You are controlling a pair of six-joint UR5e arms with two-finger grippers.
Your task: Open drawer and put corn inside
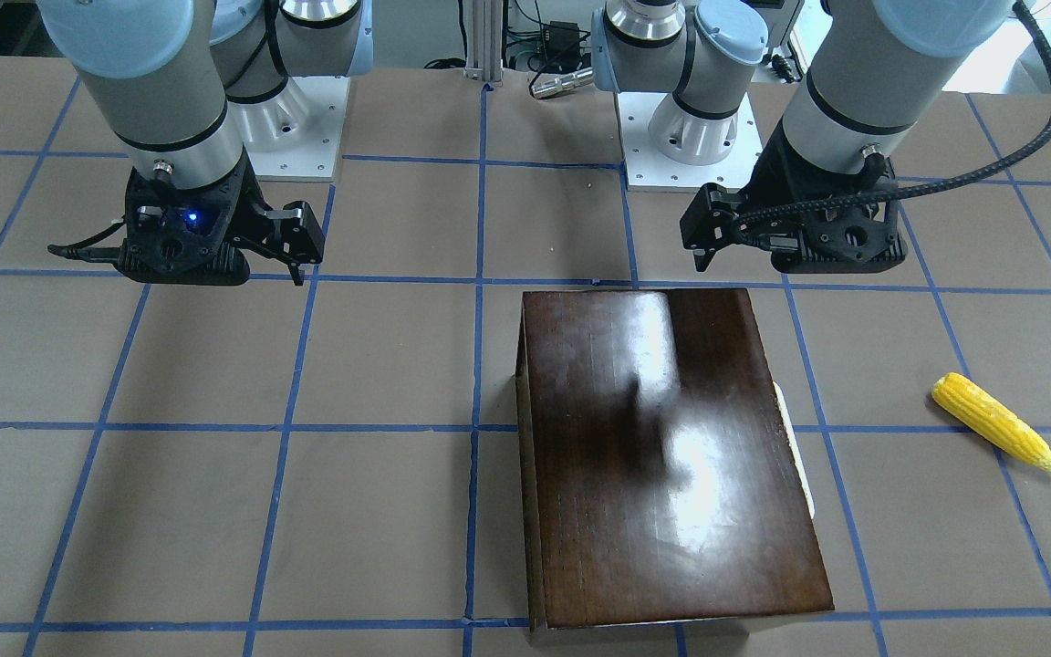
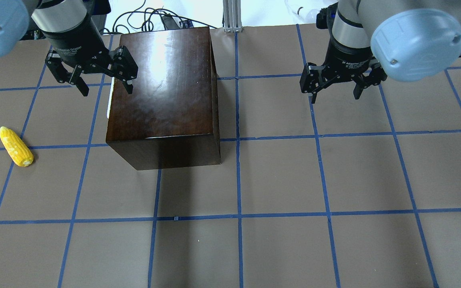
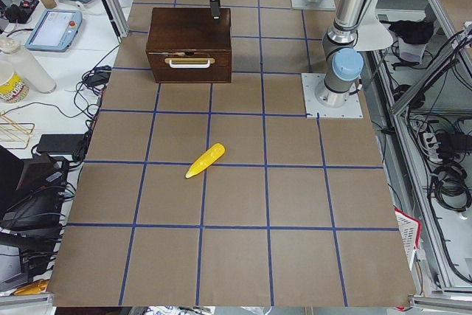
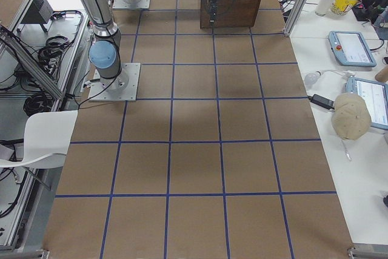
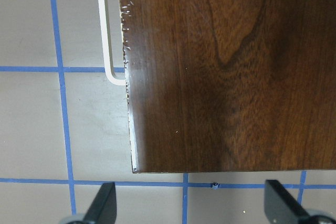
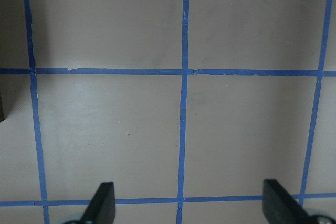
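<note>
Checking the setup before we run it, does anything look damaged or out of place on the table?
Only minor wear: the box has whitish chipping along its top edge beside the handle. The drawer is shut and the corn lies intact, apart from the box.

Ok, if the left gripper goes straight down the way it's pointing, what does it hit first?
Probably the box top, near its edge: in the wrist view the left gripper sits close to that edge. It's close, though, so it could clip the box top.
</note>
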